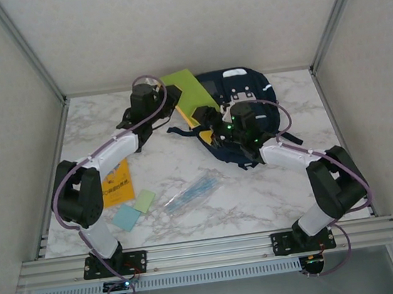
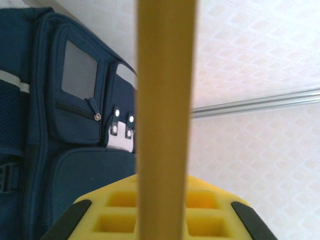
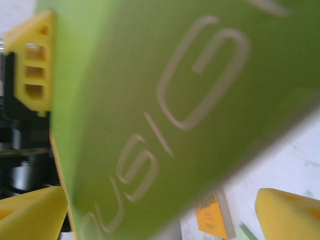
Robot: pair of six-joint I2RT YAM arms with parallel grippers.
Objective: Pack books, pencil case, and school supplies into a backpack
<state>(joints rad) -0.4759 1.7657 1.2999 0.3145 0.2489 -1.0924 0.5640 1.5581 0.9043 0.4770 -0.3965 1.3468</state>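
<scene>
The lime-green notebook [image 1: 187,91] is lifted at the back of the table, its right edge over the navy backpack [image 1: 246,87]. My left gripper [image 1: 165,102] is shut on the notebook's left side. In the left wrist view the notebook's edge [image 2: 165,100] runs upright through my left gripper [image 2: 165,192], with the backpack [image 2: 65,125] behind it. My right gripper [image 1: 215,124] stands open at the backpack's mouth, just under the notebook. In the right wrist view the notebook's cover [image 3: 165,100] hangs close above my right gripper [image 3: 160,197], whose fingers [image 3: 290,210] are wide apart.
The orange-yellow booklet [image 1: 118,184] lies flat at the front left beside my left arm. A pale green pad [image 1: 144,200] and a pale blue pad [image 1: 126,217] sit near it. The clear pencil case [image 1: 191,191] lies at the front centre. Walls close in the table's sides.
</scene>
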